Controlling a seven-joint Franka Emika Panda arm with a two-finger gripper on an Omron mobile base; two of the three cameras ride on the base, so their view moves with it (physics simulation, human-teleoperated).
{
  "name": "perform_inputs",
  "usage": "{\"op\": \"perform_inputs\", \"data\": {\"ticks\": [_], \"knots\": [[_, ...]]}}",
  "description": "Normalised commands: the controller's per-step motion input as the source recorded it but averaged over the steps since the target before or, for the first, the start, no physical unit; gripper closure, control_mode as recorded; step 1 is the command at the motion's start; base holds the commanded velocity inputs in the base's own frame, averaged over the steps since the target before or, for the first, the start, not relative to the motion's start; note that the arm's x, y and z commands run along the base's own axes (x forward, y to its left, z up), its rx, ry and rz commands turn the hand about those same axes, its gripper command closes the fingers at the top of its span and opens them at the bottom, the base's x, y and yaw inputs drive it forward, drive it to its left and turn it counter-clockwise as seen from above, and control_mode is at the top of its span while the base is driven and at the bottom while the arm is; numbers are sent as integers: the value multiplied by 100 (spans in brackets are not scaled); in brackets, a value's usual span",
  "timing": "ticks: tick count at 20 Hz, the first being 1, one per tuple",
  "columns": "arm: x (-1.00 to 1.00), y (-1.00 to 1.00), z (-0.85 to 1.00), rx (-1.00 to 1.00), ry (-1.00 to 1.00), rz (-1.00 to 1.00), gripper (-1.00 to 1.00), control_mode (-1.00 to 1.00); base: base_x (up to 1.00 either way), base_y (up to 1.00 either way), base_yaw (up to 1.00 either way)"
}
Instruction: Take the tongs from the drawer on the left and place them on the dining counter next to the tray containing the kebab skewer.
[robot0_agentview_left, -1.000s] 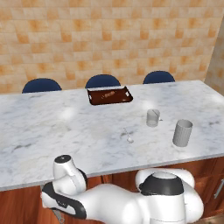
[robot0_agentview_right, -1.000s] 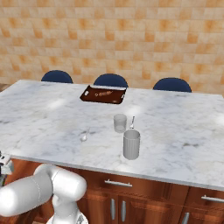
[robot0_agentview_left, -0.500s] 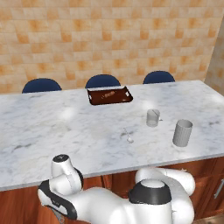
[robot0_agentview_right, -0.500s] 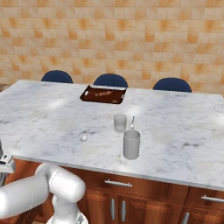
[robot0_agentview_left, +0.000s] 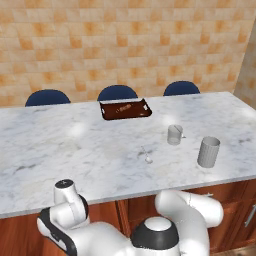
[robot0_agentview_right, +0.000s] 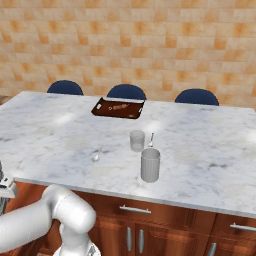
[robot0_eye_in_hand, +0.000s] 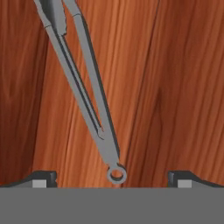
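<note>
The grey metal tongs (robot0_eye_in_hand: 83, 92) lie on the red-brown wood floor of the drawer (robot0_eye_in_hand: 175, 87), their two arms running up and to the left in the hand view. Their ringed joined end sits low in that view. My gripper (robot0_eye_in_hand: 112, 180) is open, right above that end, with one fingertip (robot0_eye_in_hand: 43, 178) on each side and well apart from the metal. On the dining counter (robot0_agentview_left: 75, 145) (robot0_agentview_right: 210, 150) the dark brown tray (robot0_agentview_left: 125, 115) (robot0_agentview_right: 118, 114) holds the kebab skewer (robot0_agentview_left: 122, 107) (robot0_agentview_right: 119, 106) at the far edge.
A glass (robot0_agentview_left: 174, 134) (robot0_agentview_right: 137, 140), a grey cup (robot0_agentview_left: 208, 151) (robot0_agentview_right: 150, 165) and a tiny silvery utensil (robot0_agentview_left: 146, 156) (robot0_agentview_right: 96, 155) stand on the marble. Blue stools (robot0_agentview_left: 117, 92) line the far side. Other drawer fronts with bar handles (robot0_agentview_right: 134, 209) sit under the near edge.
My arm has sunk a little lower and to the left below the counter's near edge. Nothing on the counter has moved.
</note>
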Motion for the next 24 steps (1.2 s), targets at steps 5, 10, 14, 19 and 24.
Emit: {"op": "perform_inputs", "data": {"ticks": [5, 10, 14, 19, 24], "knots": [[18, 6, -23, 0, 0, 0, -100, -100, 0, 0, 0], [0, 0, -31, 0, 0, 0, -100, -100, 0, 0, 0], [0, 2, -30, 0, 0, 0, -100, -100, 0, 0, 0], [0, 2, -24, 0, 0, 0, -100, -100, 0, 0, 0], [0, 4, -21, 0, 0, 0, -100, -100, 0, 0, 0]]}}
